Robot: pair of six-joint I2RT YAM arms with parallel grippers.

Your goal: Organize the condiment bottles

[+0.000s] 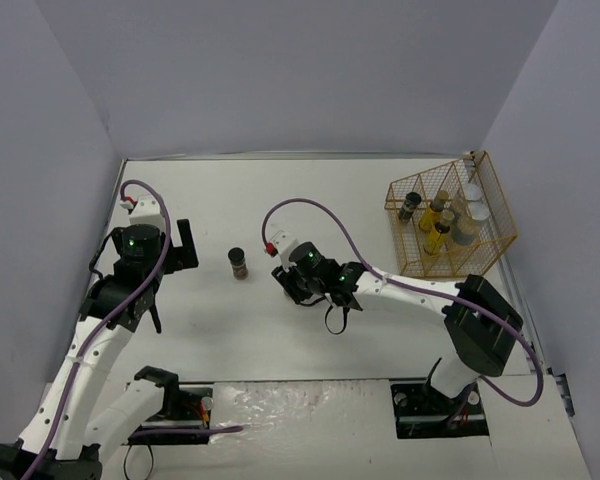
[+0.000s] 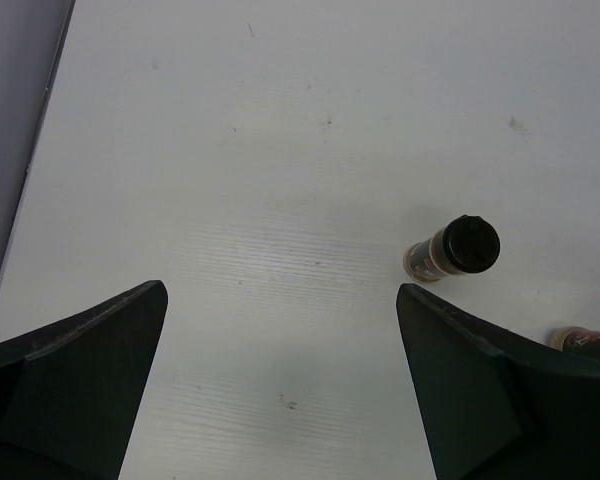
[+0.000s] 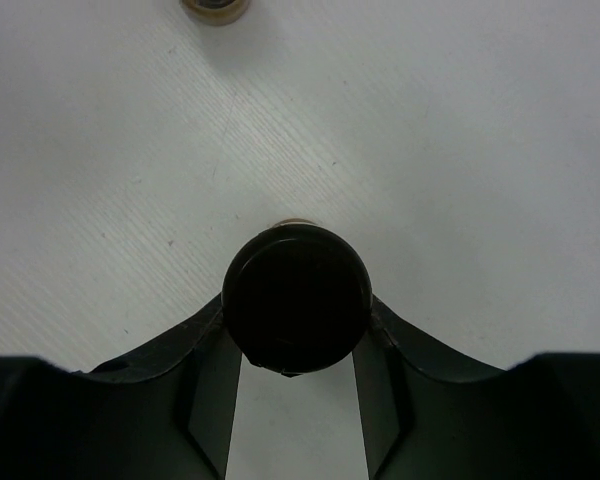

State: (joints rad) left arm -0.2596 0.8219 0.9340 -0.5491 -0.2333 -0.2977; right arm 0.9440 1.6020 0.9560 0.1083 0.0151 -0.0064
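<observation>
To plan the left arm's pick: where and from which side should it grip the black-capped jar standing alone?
Probably the round body below the cap, from above, closing on opposite sides: the jar stands upright, untouched; the right gripper holds another jar.

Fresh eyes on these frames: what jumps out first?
The right fingers are shut on a black-capped jar near the middle of the table. A gold wire basket at the back right holds yellow-filled jars and silver-lidded jars. Another dark jar stands alone further left, with the left fingers open and apart from it.
</observation>
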